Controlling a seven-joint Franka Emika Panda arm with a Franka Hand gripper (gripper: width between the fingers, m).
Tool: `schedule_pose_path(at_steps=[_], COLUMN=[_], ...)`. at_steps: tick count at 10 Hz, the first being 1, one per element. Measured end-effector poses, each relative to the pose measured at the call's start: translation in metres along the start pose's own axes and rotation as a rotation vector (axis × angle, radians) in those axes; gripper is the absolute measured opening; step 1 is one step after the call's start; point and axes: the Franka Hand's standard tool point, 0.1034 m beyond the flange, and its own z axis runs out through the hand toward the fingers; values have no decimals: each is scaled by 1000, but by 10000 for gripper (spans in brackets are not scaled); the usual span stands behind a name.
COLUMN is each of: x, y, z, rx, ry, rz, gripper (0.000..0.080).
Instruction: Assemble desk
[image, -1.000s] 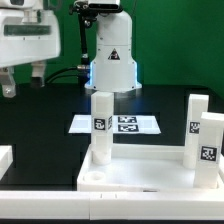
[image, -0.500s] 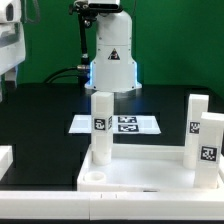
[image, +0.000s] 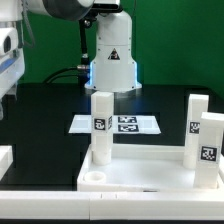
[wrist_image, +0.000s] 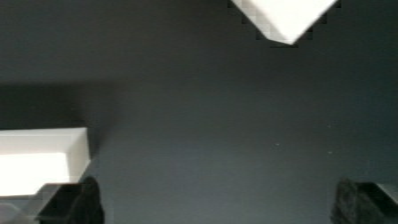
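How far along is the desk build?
Done: three legs stand upright on the desk top, one toward the exterior view's left, two at its right. In hand: nothing; the jaws are open and empty over the table. Left: the empty corner socket, plus any others out of view.

Marker board (image: 125, 124) lies flat on black table (image: 45, 110).

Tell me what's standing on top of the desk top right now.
Three white tagged legs stand upright on the desk top: one leg toward the exterior view's left, two at its right. The near-left corner socket looks empty; the legs cover their own seats.
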Motion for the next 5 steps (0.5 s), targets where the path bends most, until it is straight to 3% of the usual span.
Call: schedule_pose_path(at_steps=[4, 5], x=[-5, -14], y=[-3, -16], z=[1, 6], rx=[1, 14], ry=[-2, 0], rz=[12, 2], gripper=[648, 648])
